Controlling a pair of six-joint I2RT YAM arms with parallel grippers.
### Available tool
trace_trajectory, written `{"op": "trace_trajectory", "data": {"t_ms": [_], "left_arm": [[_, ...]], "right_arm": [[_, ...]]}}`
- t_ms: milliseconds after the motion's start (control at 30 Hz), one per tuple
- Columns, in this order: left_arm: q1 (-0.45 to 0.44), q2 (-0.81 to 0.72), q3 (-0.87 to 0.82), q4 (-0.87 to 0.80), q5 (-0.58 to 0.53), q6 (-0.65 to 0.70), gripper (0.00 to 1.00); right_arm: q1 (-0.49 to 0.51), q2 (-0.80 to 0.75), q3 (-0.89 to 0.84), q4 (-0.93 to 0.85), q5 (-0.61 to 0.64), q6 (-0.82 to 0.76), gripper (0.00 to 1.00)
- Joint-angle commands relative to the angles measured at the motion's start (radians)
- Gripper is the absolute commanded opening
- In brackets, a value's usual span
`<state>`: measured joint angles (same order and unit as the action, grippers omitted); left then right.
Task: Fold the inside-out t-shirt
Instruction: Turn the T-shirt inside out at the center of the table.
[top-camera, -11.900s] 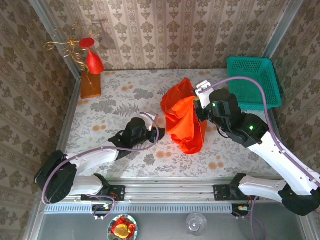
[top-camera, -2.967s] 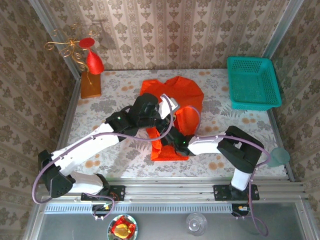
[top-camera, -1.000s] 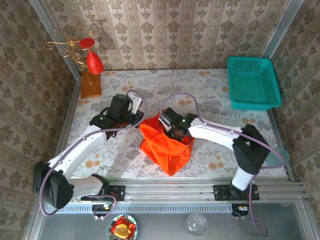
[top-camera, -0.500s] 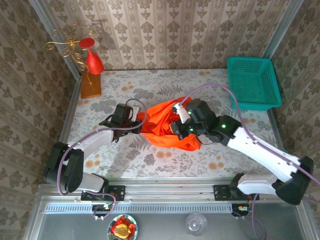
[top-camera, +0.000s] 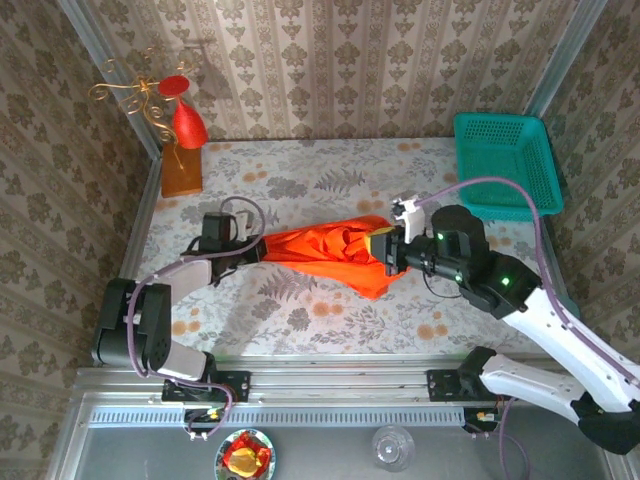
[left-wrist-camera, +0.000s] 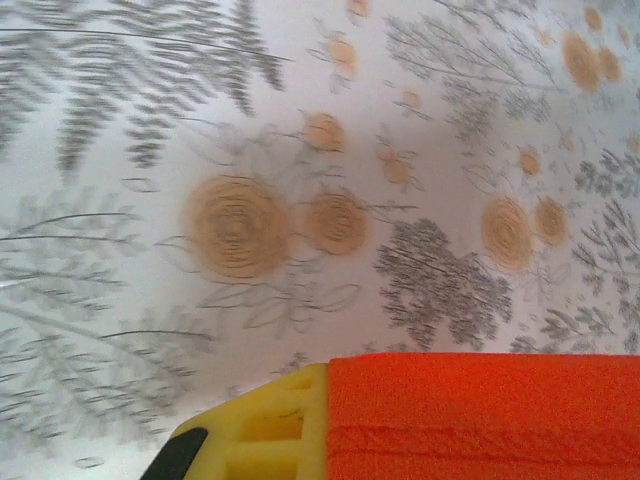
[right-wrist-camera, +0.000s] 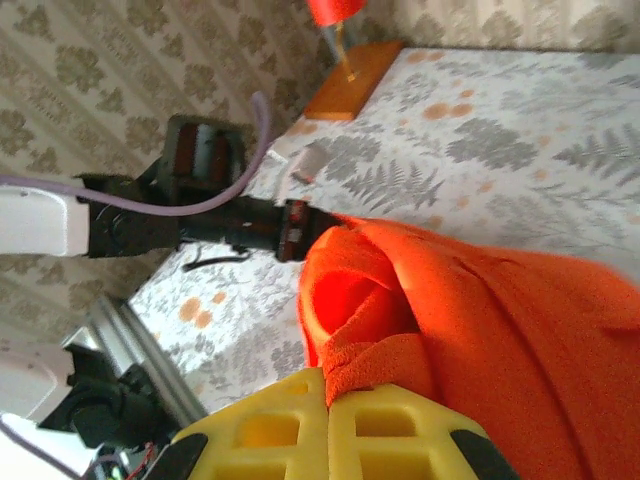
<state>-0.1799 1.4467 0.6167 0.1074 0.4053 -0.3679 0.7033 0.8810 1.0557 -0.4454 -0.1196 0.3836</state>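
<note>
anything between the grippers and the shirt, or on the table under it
Nothing visible. The left gripper and right gripper both pinch the t-shirt, stretched between them. The table beneath is bare; the basket and ornament sit in the far corners.

One orange t-shirt (top-camera: 335, 255), two robot arms (left arm (top-camera: 185, 272), right arm (top-camera: 545, 315)), one teal basket (top-camera: 500, 170), one red cone ornament (top-camera: 188, 122), one wooden block (top-camera: 181, 170), one drinking glass (top-camera: 393, 447), one small dish (top-camera: 244, 456), one flower-patterned table (top-camera: 300, 312)
</note>
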Motion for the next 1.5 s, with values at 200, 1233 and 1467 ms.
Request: {"op": "trace_trajectory", "data": {"t_ms": [200,1233,1467], "left_arm": [[0.269,-0.129,-0.111,0.038,0.088,-0.073,0.00],[-0.262,-0.258,0.319,-0.525,-0.150,0.135,0.56],[-0.522,-0.057,0.498,-0.522,-0.185,0.116,0.59]], "right_arm": [[-0.115,-0.228,-0.083,-0.087,0.399,0.147,0.00],[-0.215,0.137,-0.286,-0.189,0.116,0.062,0.52],[-0.210,0.298,-0.163,-0.189,0.005,0.016,0.59]]}}
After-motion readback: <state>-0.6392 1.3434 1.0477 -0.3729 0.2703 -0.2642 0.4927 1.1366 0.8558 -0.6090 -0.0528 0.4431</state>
